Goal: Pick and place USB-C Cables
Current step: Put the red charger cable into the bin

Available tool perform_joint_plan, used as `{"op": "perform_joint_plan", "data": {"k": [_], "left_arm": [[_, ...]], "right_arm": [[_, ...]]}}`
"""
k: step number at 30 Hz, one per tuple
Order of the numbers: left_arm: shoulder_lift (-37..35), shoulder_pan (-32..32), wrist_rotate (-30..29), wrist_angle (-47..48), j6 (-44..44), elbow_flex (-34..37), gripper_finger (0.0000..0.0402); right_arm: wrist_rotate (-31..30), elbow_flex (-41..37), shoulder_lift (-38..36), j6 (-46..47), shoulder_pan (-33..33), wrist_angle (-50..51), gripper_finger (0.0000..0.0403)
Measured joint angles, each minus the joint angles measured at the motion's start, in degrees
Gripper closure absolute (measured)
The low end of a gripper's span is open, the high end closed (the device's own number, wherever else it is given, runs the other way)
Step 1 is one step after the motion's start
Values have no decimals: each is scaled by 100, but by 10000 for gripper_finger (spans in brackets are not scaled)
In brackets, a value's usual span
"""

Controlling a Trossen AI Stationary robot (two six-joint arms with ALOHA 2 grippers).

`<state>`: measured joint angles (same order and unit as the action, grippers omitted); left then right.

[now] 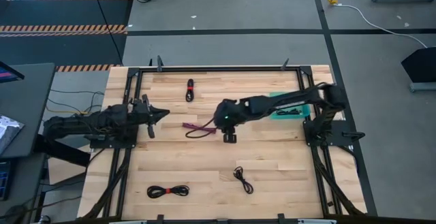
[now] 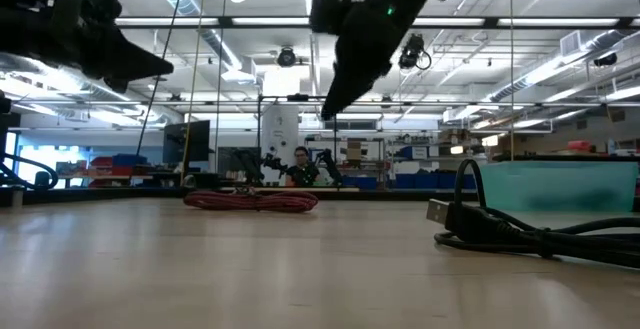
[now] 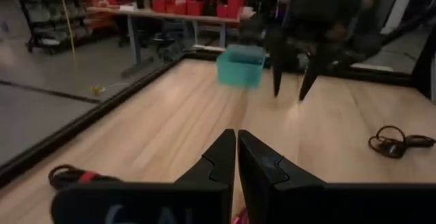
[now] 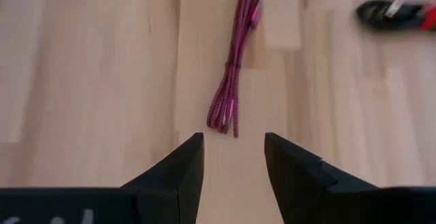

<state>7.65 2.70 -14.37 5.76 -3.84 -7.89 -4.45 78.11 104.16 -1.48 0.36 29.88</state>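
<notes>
A reddish-maroon USB-C cable bundle (image 1: 197, 127) (image 2: 250, 201) (image 4: 235, 81) lies flat mid-table. My right gripper (image 1: 229, 137) (image 4: 234, 156) (image 2: 345, 89) hangs open above the table, just right of the bundle's end, touching nothing. Black bundles lie apart on the wood: one with a red tie near the far edge (image 1: 190, 89) (image 4: 398, 13), one with a red tie near the front (image 1: 167, 191) (image 3: 75, 178), and one plain (image 1: 243, 180) (image 2: 520, 234) (image 3: 392, 142). My left gripper (image 1: 153, 115) (image 3: 236, 149) is shut and waits at the table's left.
A teal bin (image 1: 283, 108) (image 3: 240, 67) sits at the table's right side, partly under my right arm. A black metal frame (image 1: 204, 68) runs around the table's edge. Bare wood lies between the bundles. A person shows far behind the table (image 2: 301, 166).
</notes>
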Motion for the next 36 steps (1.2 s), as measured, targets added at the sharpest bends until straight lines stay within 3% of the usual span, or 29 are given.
{"op": "perform_joint_plan", "data": {"k": [13, 22, 36], "left_arm": [[136, -74, 0, -282, -185, -29, 376], [136, -74, 0, -285, -195, -29, 376], [137, -74, 4, -282, -206, -29, 376]], "right_arm": [[17, 2, 1215, 32, 15, -1107, 242], [-200, 2, 1271, -18, -8, -1350, 243], [-20, 11, 1672, 33, -90, -1610, 243]]}}
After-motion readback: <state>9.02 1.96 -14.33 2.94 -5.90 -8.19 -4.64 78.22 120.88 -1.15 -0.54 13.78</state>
